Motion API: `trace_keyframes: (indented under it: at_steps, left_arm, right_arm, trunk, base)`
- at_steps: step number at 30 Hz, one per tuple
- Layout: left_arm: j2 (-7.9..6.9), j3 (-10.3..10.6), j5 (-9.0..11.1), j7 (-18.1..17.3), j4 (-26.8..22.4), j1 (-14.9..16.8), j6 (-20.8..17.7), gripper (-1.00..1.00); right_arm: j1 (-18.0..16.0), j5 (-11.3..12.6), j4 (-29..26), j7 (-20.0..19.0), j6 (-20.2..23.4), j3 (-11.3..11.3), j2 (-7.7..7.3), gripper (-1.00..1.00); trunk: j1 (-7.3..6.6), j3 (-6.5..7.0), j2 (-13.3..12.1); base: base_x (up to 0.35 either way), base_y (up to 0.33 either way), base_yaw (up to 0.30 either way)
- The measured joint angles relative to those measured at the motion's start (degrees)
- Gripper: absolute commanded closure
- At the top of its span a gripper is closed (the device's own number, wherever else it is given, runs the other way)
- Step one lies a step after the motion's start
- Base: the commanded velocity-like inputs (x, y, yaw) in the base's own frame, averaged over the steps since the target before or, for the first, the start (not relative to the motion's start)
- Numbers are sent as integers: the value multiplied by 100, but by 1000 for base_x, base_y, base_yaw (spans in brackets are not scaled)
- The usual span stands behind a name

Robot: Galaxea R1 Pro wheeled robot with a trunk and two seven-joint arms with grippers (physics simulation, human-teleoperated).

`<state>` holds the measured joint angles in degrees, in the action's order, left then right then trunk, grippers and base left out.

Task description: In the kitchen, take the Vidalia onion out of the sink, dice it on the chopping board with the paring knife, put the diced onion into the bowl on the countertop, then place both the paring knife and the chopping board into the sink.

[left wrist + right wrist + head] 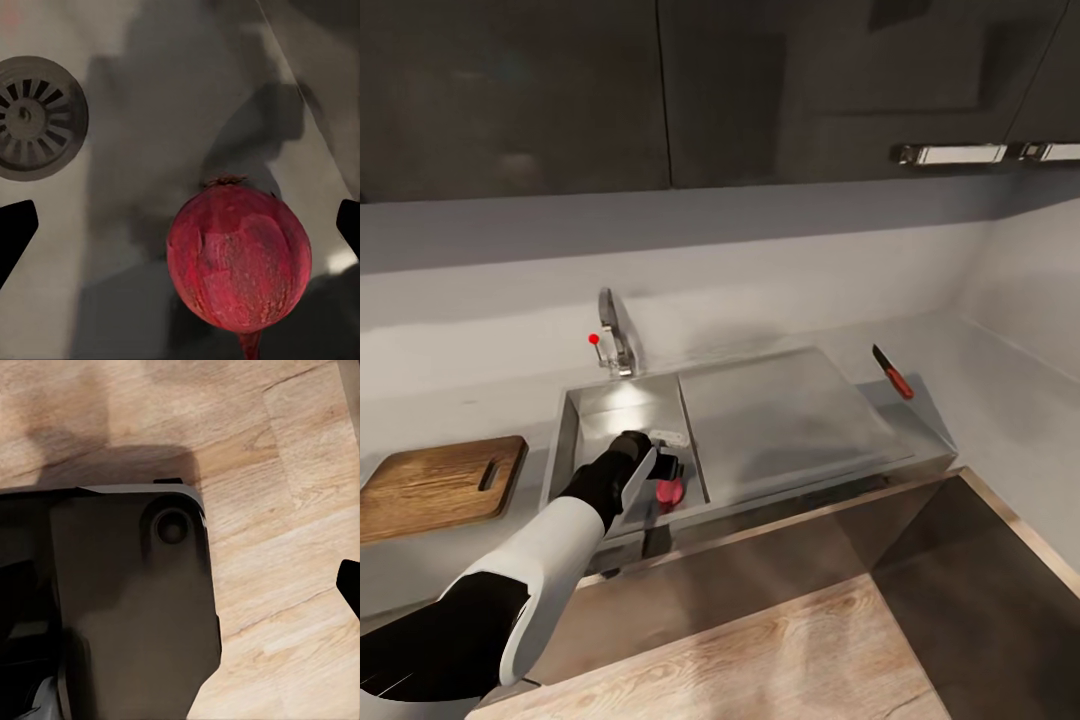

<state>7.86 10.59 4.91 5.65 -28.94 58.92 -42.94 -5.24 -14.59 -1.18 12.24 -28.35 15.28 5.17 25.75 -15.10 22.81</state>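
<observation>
The Vidalia onion (669, 492), a pinkish-red bulb, lies on the floor of the sink (592, 418) near its front wall. My left gripper (660, 468) reaches down into the basin just above it. In the left wrist view the onion (238, 259) sits between the wide-open fingertips (15, 229) without touching them. The chopping board (440, 485) lies on the countertop (980, 400) left of the sink. The red-handled paring knife (893, 372) lies right of the drainboard. The bowl is out of view. One right fingertip (351, 583) shows at the picture's edge, spread wide.
A chrome tap (616, 335) with a red knob stands behind the basin. The round drain (34, 116) is beside the onion. The flat drainboard (780, 420) fills the sink's right half. Dark wall cabinets hang overhead. The right wrist looks down at wooden floor (285, 472) and the robot's dark base (127, 607).
</observation>
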Motion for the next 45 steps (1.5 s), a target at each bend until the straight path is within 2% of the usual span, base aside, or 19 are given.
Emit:
trace_keyframes:
  at_steps: [8,45]
  left_arm:
    - [7,4,0,2,185,-2,168,-100]
    - [53,1,0,3,333,-6,180,-100]
  right_arm:
    - [0,0,0,0,-1,0,5,-100]
    - [0,0,0,0,-1,0,17,-100]
  trunk:
    - [0,-50,0]
    - [0,-269,1]
  base:
    - [3,0,0]
    - [0,0,0]
